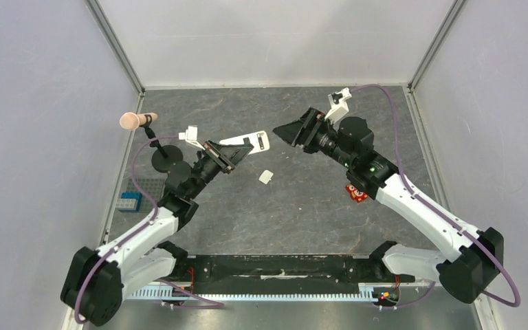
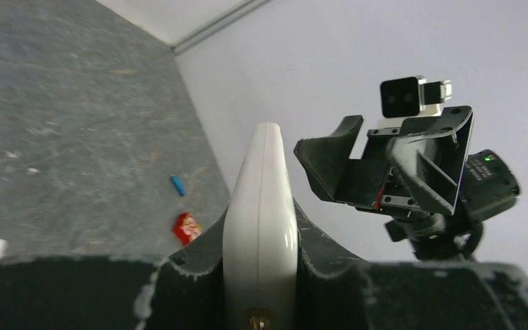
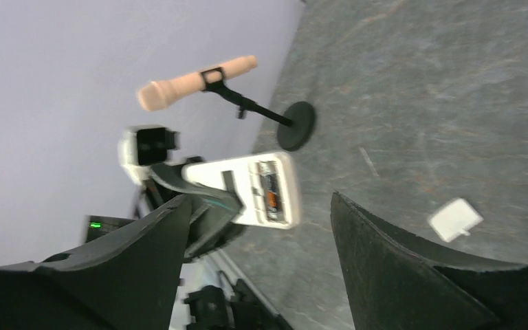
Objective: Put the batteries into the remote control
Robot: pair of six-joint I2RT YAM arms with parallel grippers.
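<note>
- Remote control (image 1: 260, 141) is up off the table (image 1: 302, 206), in the middle of it. The left gripper (image 1: 244, 148) is squeezed tight on its front and back.
- The right gripper (image 1: 285, 132) hangs just beside the far end of the remote. Its two fingers (image 3: 399, 268) are wide apart and hold nothing.
- The right wrist and top views show the open back of the remote. A dark battery (image 3: 269, 196) with an orange band sits inside it.
- Only the left wrist view shows the blue battery (image 2: 178, 184). It lies on the table, near a small red square thing (image 2: 188, 227). In this view the remote is a thin white edge.
- From the top, the small white cover (image 1: 266, 177) lies on the table below the remote.
- A pink microphone (image 1: 137, 120) on a black stand is at the left side.
</note>
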